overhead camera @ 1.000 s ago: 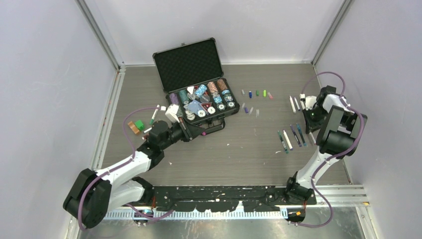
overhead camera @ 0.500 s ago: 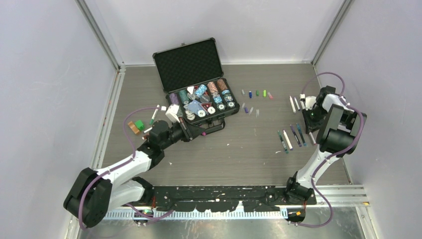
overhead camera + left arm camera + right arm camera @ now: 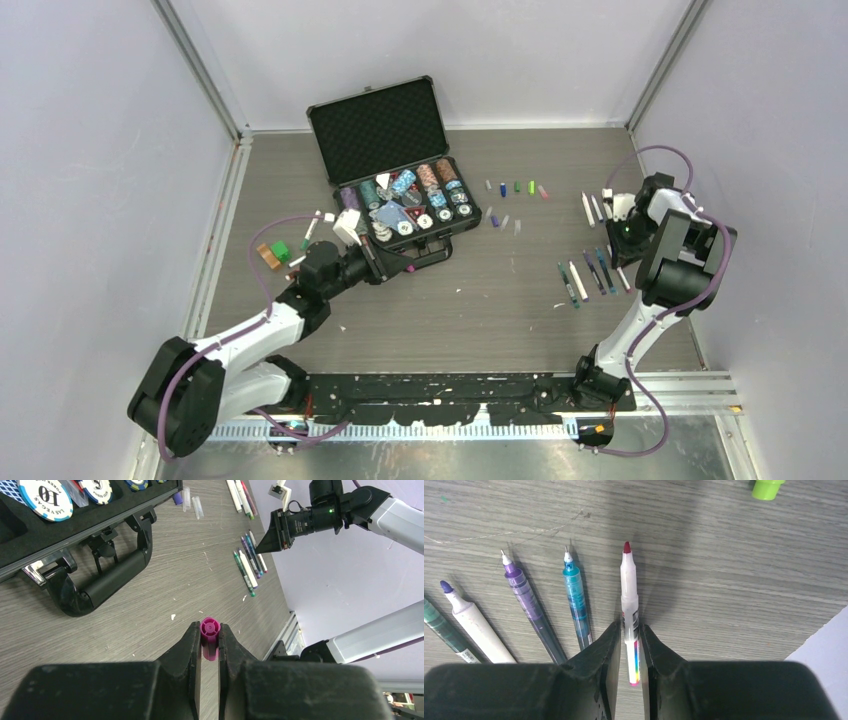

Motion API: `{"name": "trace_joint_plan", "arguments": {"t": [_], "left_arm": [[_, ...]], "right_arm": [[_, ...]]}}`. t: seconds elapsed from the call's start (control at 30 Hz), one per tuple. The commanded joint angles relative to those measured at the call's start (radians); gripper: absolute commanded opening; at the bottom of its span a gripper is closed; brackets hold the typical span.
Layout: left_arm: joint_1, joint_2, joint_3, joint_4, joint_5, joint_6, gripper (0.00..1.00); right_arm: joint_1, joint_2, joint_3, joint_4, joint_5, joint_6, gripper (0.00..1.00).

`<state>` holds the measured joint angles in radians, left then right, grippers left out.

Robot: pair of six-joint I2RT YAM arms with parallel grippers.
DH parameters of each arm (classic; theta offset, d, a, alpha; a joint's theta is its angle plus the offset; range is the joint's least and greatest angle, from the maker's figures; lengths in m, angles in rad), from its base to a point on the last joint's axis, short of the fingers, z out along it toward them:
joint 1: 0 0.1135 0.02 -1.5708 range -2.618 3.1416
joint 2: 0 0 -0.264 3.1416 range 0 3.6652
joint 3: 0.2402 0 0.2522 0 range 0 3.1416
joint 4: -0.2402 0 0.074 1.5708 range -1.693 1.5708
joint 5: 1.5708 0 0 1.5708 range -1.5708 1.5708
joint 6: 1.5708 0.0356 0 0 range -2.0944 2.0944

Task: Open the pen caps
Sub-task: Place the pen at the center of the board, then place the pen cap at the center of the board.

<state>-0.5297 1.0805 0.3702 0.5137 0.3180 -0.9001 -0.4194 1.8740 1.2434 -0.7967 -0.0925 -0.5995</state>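
Note:
My left gripper (image 3: 405, 268) is shut on a magenta pen cap (image 3: 210, 630), held above the table in front of the black case. My right gripper (image 3: 621, 259) is opening around a white pen (image 3: 629, 590) with a bare red tip, low over the table beside a row of uncapped pens: teal (image 3: 576, 605), purple (image 3: 526, 607) and a white one with a purple tip (image 3: 474, 625). In the top view this row (image 3: 585, 275) lies at the right. Several loose pen caps (image 3: 515, 187) lie mid-table. The lime end of a pen lies ahead of the right gripper.
The open black case (image 3: 400, 170) of poker chips stands at the back left; its handle (image 3: 105, 580) shows in the left wrist view. Orange and green blocks (image 3: 275, 252) and a pen (image 3: 312, 226) lie left of the left arm. More pens (image 3: 592, 208) lie near the right wall.
The right gripper has shifted very slightly by the pen row. The left arm and the magenta cap have not visibly moved.

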Motion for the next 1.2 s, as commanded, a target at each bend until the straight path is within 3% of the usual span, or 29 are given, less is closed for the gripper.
{"name": "trace_joint_plan", "arguments": {"t": [0.0, 0.37, 0.5, 0.63, 0.83, 1.0, 1.17], "left_arm": [[0.004, -0.022, 0.033, 0.018, 0.027, -0.015, 0.00], [0.004, -0.011, 0.021, 0.091, 0.076, -0.106, 0.00], [0.004, 0.036, 0.005, 0.197, 0.119, -0.192, 0.00], [0.000, 0.114, -0.004, 0.315, 0.144, -0.287, 0.00], [-0.067, 0.210, 0.014, 0.355, 0.060, -0.360, 0.00], [-0.157, 0.281, 0.039, 0.349, -0.085, -0.406, 0.00], [-0.232, 0.354, 0.110, 0.349, -0.160, -0.410, 0.00]], "right_arm": [[-0.004, -0.084, 0.025, -0.028, -0.026, 0.003, 0.27], [-0.004, -0.268, 0.076, -0.138, -0.126, 0.004, 0.29], [0.001, -0.370, 0.063, -0.186, -0.312, 0.000, 0.29], [0.040, -0.487, -0.025, -0.180, -0.594, -0.016, 0.30], [0.269, -0.624, -0.210, 0.005, -0.885, 0.120, 0.42], [0.452, -0.590, -0.281, 0.167, -1.010, 0.338, 0.43], [0.512, -0.549, -0.326, 0.232, -1.053, 0.440, 0.43]]}}
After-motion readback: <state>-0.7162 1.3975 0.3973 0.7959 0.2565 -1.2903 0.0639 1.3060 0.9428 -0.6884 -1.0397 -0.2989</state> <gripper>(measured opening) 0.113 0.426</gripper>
